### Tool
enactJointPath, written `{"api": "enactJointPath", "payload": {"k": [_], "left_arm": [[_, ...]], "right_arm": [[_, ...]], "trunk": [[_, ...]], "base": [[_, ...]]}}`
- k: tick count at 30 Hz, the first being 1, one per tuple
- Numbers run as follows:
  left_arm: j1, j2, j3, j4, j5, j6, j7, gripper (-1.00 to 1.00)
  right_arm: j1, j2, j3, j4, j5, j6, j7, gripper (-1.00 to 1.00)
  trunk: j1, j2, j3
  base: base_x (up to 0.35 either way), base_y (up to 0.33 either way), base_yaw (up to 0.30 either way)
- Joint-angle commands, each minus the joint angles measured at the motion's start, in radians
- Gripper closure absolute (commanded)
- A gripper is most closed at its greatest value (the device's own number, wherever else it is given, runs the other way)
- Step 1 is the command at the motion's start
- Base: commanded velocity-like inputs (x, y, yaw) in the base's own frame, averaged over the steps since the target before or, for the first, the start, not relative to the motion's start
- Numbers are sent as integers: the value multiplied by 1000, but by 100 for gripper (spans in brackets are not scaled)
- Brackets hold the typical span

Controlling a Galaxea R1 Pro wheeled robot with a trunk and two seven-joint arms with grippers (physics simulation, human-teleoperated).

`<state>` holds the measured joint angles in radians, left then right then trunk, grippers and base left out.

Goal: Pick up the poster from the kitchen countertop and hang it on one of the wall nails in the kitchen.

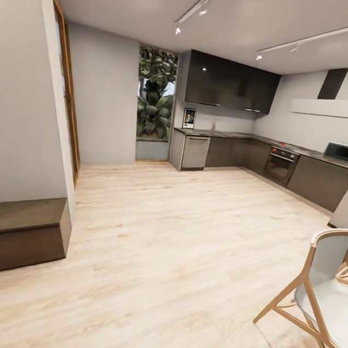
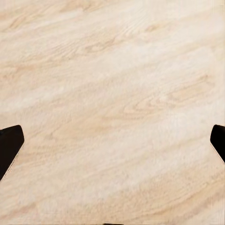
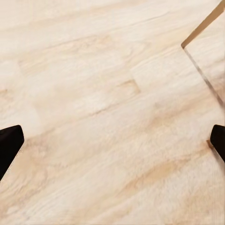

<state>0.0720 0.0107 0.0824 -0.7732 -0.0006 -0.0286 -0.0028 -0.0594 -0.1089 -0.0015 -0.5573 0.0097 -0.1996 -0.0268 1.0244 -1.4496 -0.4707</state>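
Our two grippers, the left gripper (image 2: 112,145) and right gripper (image 3: 112,145), have fingers wide apart, holding nothing, over pale wooden floor (image 1: 186,242). Far ahead of them one poster (image 1: 189,118) stands upright on the L-shaped worktop (image 1: 240,136). One chair (image 1: 323,294) is near the right gripper.

Black fingers at each wrist view's edges

The left gripper's fingers (image 2: 9,149) and the right gripper's fingers (image 3: 9,147) are plain matte black, with tapered, rounded tips.
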Motion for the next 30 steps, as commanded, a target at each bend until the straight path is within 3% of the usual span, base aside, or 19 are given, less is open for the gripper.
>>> {"api": "enactJointPath", "payload": {"k": [1, 30], "left_arm": [[0, 0, 0, -1, 0, -5, 0, -100], [0, 0, 0, 12, 0, -19, 0, -100]], "right_arm": [[0, 0, 0, 0, 1, -3, -2, -100], [0, 0, 0, 0, 1, -3, -2, -100]], "trunk": [[1, 0, -1], [1, 0, -1]], "base": [[339, 15, 0], [342, 6, 0]]}}
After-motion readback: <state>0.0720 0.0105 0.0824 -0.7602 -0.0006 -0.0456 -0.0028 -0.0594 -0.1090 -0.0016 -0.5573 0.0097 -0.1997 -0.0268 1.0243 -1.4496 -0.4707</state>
